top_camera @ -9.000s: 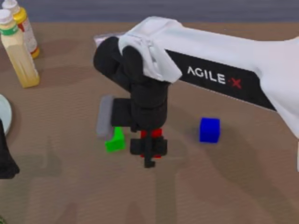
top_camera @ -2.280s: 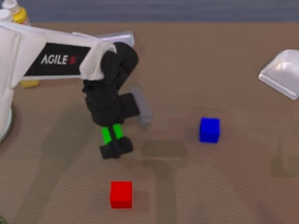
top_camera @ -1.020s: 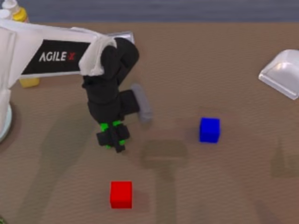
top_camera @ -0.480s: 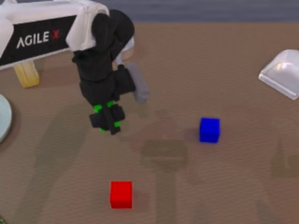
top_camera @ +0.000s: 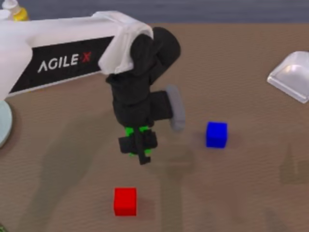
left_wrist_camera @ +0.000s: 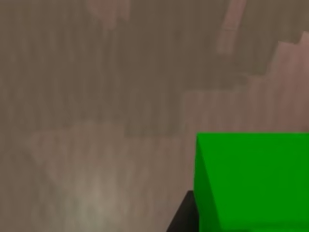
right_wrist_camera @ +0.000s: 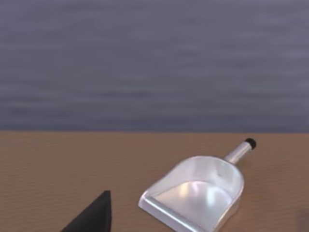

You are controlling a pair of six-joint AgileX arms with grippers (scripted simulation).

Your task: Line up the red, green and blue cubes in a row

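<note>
My left gripper [top_camera: 138, 147] hangs over the middle of the table, shut on the green cube [top_camera: 129, 131], which shows only as green slivers between the black fingers. In the left wrist view the green cube [left_wrist_camera: 251, 179] fills the corner beside one dark finger [left_wrist_camera: 183, 220], with bare table beneath. The red cube [top_camera: 125, 201] lies on the table in front of the gripper, slightly to its left. The blue cube [top_camera: 217, 134] lies to the gripper's right. My right arm is outside the top view; one dark fingertip [right_wrist_camera: 94, 215] shows in its wrist view.
A silver scoop [top_camera: 291, 75] lies at the right edge, also seen as the scoop [right_wrist_camera: 198, 193] in the right wrist view. A yellow bottle top [top_camera: 14, 9] sits at the back left corner, and a pale plate rim [top_camera: 2, 126] at the left edge.
My left gripper, holding the green cube, has swung right and toward the front over the last half second. Red and blue cubes have not moved since 2.3 s ago.
</note>
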